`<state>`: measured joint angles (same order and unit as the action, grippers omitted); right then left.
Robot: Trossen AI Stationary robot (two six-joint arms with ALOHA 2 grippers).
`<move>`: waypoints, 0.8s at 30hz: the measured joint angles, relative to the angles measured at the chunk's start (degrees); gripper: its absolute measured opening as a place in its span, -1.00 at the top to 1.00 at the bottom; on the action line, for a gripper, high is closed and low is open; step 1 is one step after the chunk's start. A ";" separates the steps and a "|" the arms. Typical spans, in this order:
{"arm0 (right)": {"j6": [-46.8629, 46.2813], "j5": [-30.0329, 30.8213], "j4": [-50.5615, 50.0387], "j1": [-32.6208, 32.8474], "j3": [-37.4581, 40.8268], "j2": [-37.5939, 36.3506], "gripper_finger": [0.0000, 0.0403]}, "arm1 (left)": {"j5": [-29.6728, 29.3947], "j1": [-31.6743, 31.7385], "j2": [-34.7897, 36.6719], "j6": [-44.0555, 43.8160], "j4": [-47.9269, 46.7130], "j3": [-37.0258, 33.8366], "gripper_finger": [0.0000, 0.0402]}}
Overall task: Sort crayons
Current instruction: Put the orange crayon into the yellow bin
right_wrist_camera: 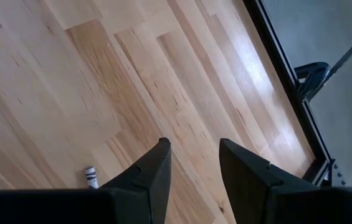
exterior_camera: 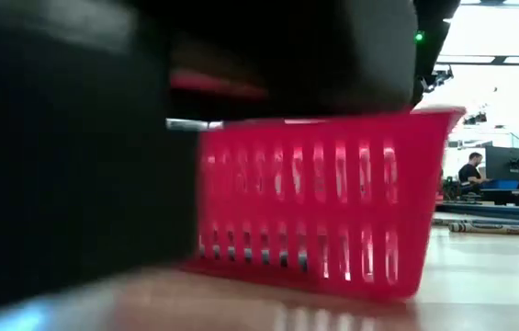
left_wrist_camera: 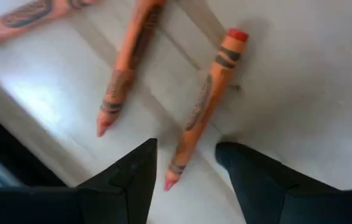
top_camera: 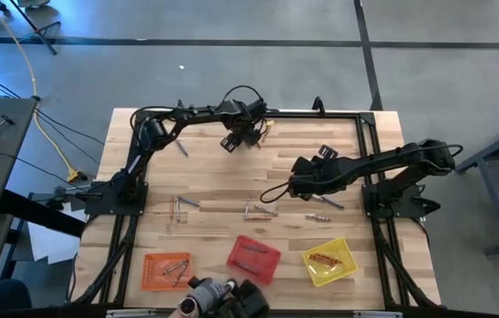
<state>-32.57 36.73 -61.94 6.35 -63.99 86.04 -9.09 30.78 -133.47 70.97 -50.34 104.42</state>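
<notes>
- Three mesh baskets sit in a row along the near edge of the wooden surface (top_camera: pixel 231 168) in the high view: an orange basket (top_camera: pixel 166 270), a red basket (top_camera: pixel 253 259) and a yellow basket (top_camera: pixel 329 261), each with a few crayons inside.
- More crayons lie loose on the surface: a few near the left side (top_camera: pixel 181 207), a cluster in the middle (top_camera: pixel 260 212), a few to the right of it (top_camera: pixel 317 217), and one lone bluish one (top_camera: pixel 181 148) farther back on the left.
- The left gripper (top_camera: pixel 236 140) is reached out to the far edge of the surface, where some reddish-orange crayons (top_camera: pixel 263 132) lie just beside it.
- In the left wrist view its jaws are released, one finger (left_wrist_camera: pixel 135 180) on either side of the pointed end of a reddish-orange crayon (left_wrist_camera: pixel 204 106); they are not closed on it. A second crayon of that colour (left_wrist_camera: pixel 126 68) lies beside it, a third (left_wrist_camera: pixel 20 18) farther off.
- The right gripper (top_camera: pixel 295 185) hovers over bare wood near the middle of the surface, above the loose crayons to the right.
- Its jaws are parted and hold nothing in the right wrist view, with one finger (right_wrist_camera: pixel 147 177) just beside the end of a crayon (right_wrist_camera: pixel 91 177) peeking out.
- The low view is filled by the red basket's wall, with a crayon (exterior_camera: pixel 498 227) lying on the surface beyond and a person (exterior_camera: pixel 469 172) in the room behind.
</notes>
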 joint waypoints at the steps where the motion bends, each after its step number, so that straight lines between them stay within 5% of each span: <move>1: 0.01 0.01 -0.03 0.00 0.00 0.00 0.36 | 0.65 0.17 -0.07 -0.79 -0.35 0.61 0.08; 8: 1.10 0.06 -0.06 0.00 0.00 0.00 0.36 | 1.77 0.44 -0.31 -1.91 -2.18 1.72 0.28; 18: 1.10 0.08 -0.06 0.00 0.00 0.00 0.36 | 0.96 -0.48 -0.20 -6.52 -5.07 1.79 0.94; 24: 1.52 0.26 -0.06 0.00 0.00 0.00 0.36 | 2.35 -0.64 0.40 -15.20 -5.87 1.57 0.99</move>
<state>-31.05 36.99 -62.00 6.35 -63.99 86.04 -6.74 30.14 -133.07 55.77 -56.21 105.99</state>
